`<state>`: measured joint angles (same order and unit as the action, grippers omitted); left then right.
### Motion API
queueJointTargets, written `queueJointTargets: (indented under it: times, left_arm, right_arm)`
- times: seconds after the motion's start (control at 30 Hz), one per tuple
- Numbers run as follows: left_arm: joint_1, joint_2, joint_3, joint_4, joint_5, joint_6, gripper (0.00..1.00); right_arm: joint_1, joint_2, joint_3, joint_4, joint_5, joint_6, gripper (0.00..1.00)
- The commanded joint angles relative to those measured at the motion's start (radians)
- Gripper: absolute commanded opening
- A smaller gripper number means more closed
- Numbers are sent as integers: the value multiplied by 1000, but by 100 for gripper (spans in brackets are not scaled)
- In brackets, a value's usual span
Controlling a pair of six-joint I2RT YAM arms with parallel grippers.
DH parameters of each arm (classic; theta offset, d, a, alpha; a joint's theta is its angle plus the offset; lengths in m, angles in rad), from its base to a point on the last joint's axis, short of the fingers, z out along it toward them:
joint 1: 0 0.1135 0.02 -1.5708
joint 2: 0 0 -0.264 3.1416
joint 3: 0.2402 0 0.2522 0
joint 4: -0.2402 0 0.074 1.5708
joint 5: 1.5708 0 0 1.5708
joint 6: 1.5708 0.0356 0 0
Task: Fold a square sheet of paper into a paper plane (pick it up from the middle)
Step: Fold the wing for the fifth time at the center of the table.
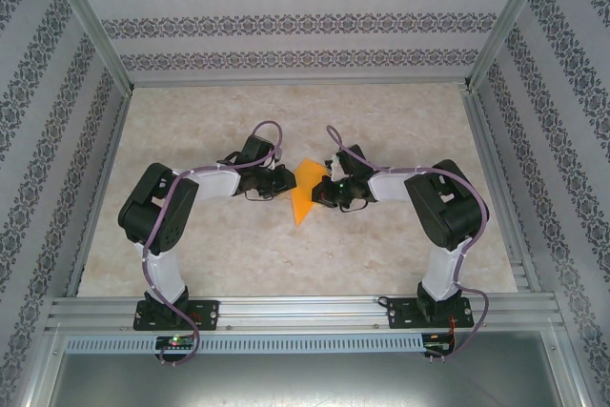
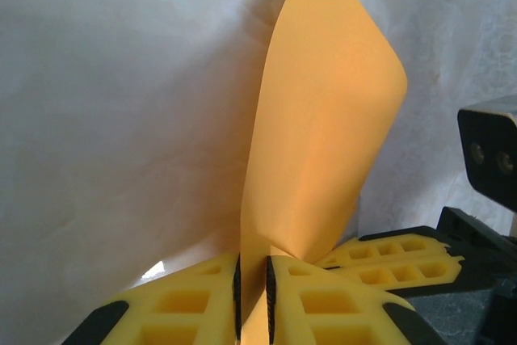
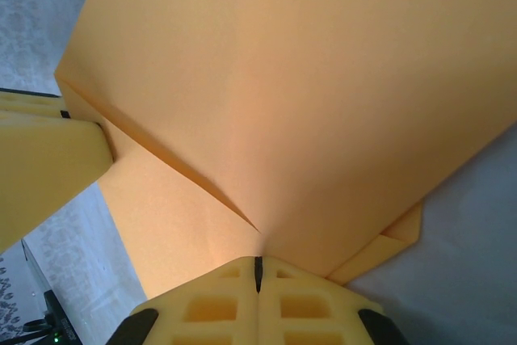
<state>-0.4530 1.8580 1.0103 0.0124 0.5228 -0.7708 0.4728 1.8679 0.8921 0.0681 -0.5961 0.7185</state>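
Observation:
The orange-yellow sheet of paper [image 1: 305, 188] is held up off the table's middle between both grippers, folded into layers with a point hanging toward the near side. My left gripper [image 1: 287, 188] is closing on its left edge. In the left wrist view the paper [image 2: 323, 135] rises in a curl from between the pads of my left gripper [image 2: 252, 284]. My right gripper [image 1: 330, 192] grips the right edge. In the right wrist view my right gripper [image 3: 258, 266] is shut at a crease where the paper [image 3: 307, 94] spreads out in overlapping flaps.
The pale marbled table [image 1: 238, 254] lies bare around the arms, inside a metal frame [image 1: 305, 310] and patterned walls. In the left wrist view the right gripper's fingers [image 2: 396, 258] sit close at the right. The left gripper's finger [image 3: 44, 167] shows at the right wrist view's left edge.

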Motion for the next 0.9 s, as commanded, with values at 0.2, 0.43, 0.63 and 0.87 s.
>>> queueJointTargets:
  times: [0.2,0.43,0.63,0.87]
  left_arm:
    - [-58,6,104,-155,-39,141,18]
    - [-62,7,137,-235,-106,197,17]
    - [-63,-12,137,-286,-175,227,14]
    - [-65,7,152,-301,-178,241,9]
  right_arm:
    - [-17,13,-35,-89,87,-18,0]
    - [-18,8,-39,-87,88,-17,0]
    - [-19,2,-37,-93,88,-18,0]
    - [-17,-1,-31,-98,84,-19,0]
